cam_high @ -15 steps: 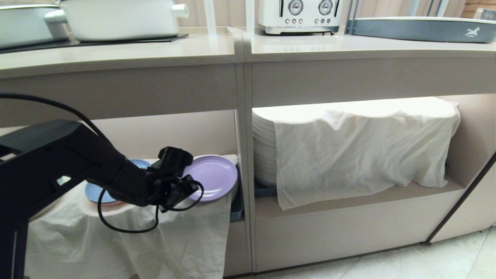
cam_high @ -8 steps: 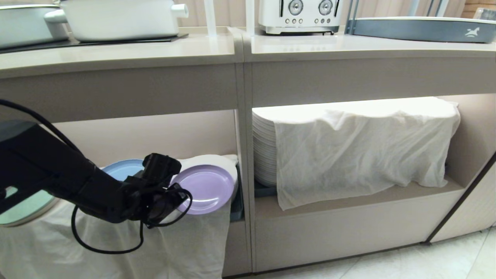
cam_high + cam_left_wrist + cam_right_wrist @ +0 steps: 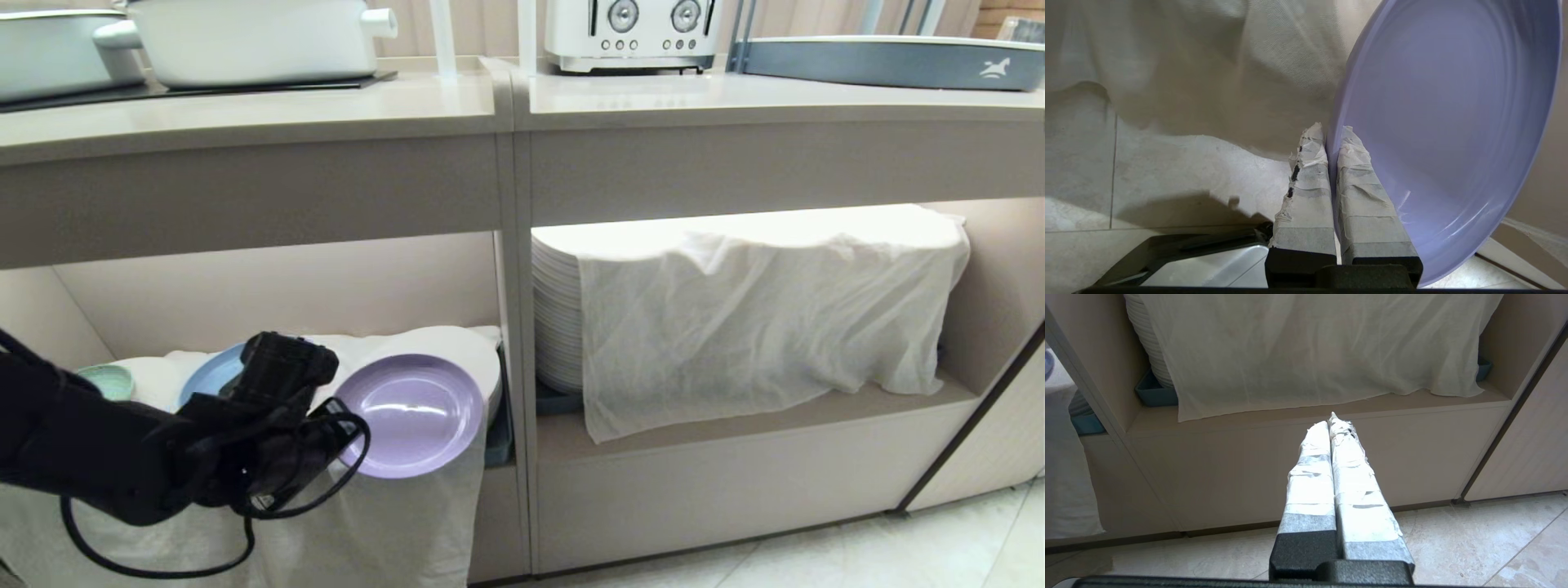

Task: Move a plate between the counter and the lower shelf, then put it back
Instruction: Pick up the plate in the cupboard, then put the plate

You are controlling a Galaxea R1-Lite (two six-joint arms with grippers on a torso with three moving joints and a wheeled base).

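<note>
just in front of the lower shelf [image 3: 277, 294], at the left cubby's mouth, the left hand [image 3: 1331, 134] is clamped on the near rim of the plate [image 3: 411, 414], one taped finger on each face of the rim. the lilac plate juts out from the hand toward the cubby's divider, tilted, its hollow side facing outward, held over the draped white cloth [image 3: 392, 523] that hangs down the cubby front. behind the hand a blue plate [image 3: 208, 376] lies on the covered stack, and farther off to the hand's outer side a mint-green plate [image 3: 110, 380] shows at the cubby's edge. above the hand runs the bench [image 3: 326, 106], carrying a white pot [image 3: 253, 37] and a toaster [image 3: 633, 33]. the right hand [image 3: 1337, 424] hangs low before the neighbouring cubby with its taped fingers pressed together, gripping nothing, pointing at a cloth-covered stack of white plates [image 3: 555, 318].
</note>
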